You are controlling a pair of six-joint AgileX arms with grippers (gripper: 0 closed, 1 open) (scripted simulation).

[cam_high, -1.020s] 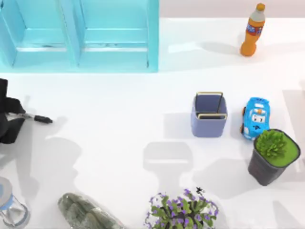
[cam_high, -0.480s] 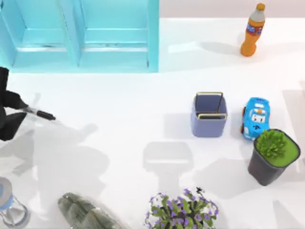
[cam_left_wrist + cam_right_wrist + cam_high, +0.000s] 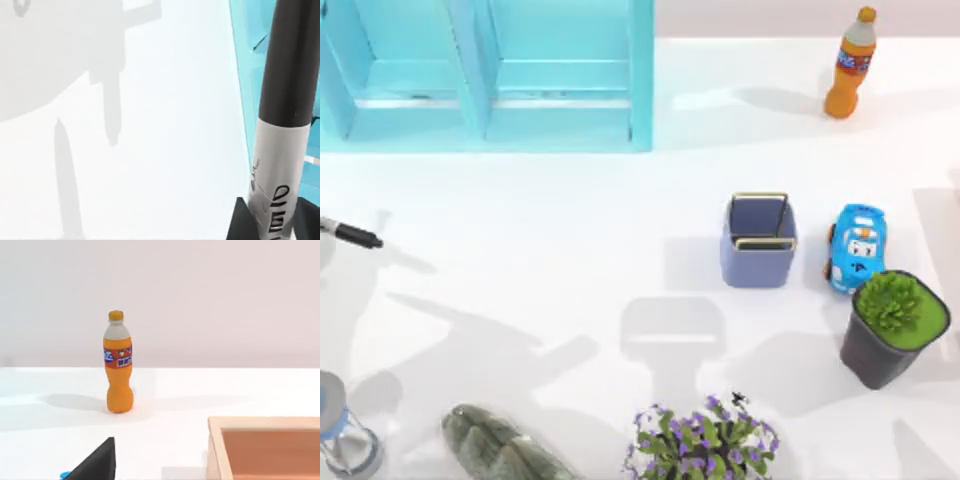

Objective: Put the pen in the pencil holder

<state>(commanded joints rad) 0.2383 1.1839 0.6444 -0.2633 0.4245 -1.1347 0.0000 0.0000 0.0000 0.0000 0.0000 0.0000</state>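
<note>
At the table's far left edge, the pen (image 3: 350, 235) had drawn back over the last 1 s. Its black end had reached further in over the table (image 3: 550, 250), and the left arm's dark bulk beside it had since slipped past the edge. The pen's shadow lay apart from it, so it looked lifted clear of the surface. In the left wrist view the left gripper (image 3: 272, 226) was clamped narrow on the pen's pale barrel, dark finger parts on both sides and the black end pointing away. The grasp therefore seemed done, but the carry had hardly started, since the pen sat well apart from the holder (image 3: 758, 262) on the right half. Rightward, the cabinet (image 3: 560, 90) lined the far edge and the flowers (image 3: 705, 440) the near edge, with a wide bare band between them for the crossing. The holder stood upright and open-topped, and its left side faced that free band. The car (image 3: 857, 248) sat just beside its right wall, the pot (image 3: 885, 345) was near that, and the bottle (image 3: 848, 65) stood well apart. An approach from the left or from above looked safest. The right gripper (image 3: 95, 462) sat idle, facing the bottle.
</note>
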